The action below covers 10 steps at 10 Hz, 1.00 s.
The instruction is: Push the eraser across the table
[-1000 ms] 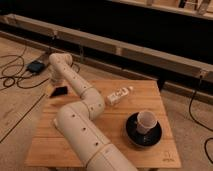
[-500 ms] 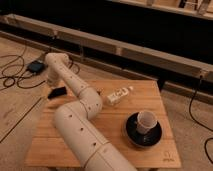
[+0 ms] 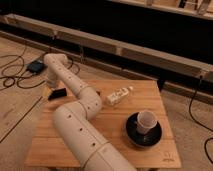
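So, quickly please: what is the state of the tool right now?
The tool: open or closed cannot be told; it is low at the far left edge of the table, just beside the eraser.

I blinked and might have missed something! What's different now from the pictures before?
The far end of the arm swung a little toward the left edge of the table, as pictured, with the gripper down beside the eraser. The eraser looks nudged slightly that way too. Nothing was grabbed or let go. The cup, its black saucer and the pale object mid-table stayed put.
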Available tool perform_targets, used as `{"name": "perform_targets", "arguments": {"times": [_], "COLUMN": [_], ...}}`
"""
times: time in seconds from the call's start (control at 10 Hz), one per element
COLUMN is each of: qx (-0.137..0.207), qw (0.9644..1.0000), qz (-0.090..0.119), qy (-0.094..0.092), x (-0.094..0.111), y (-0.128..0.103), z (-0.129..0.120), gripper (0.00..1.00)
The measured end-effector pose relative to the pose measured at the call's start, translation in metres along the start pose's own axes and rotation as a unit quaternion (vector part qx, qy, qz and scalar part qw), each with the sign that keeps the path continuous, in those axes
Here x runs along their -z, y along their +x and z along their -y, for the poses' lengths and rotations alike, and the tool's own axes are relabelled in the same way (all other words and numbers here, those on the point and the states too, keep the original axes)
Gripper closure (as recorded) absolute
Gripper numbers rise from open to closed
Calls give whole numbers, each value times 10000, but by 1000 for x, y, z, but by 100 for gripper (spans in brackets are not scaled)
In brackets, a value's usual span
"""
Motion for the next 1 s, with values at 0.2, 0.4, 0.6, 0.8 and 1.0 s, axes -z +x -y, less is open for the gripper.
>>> {"name": "perform_targets", "arguments": {"times": [0.2, 0.4, 0.6, 0.8, 1.0], "qx": [3, 13, 29, 54, 79], "qw": [10000, 9999, 9999, 9998, 9997], "qz": [-48, -71, -77, -90, -106], "qy": [-48, -84, -125, -177, -217], "x": [0, 0, 2, 2, 3], "y": [3, 4, 5, 6, 6], "z": [-2, -4, -6, -9, -11], "gripper": [20, 20, 20, 20, 20]}}
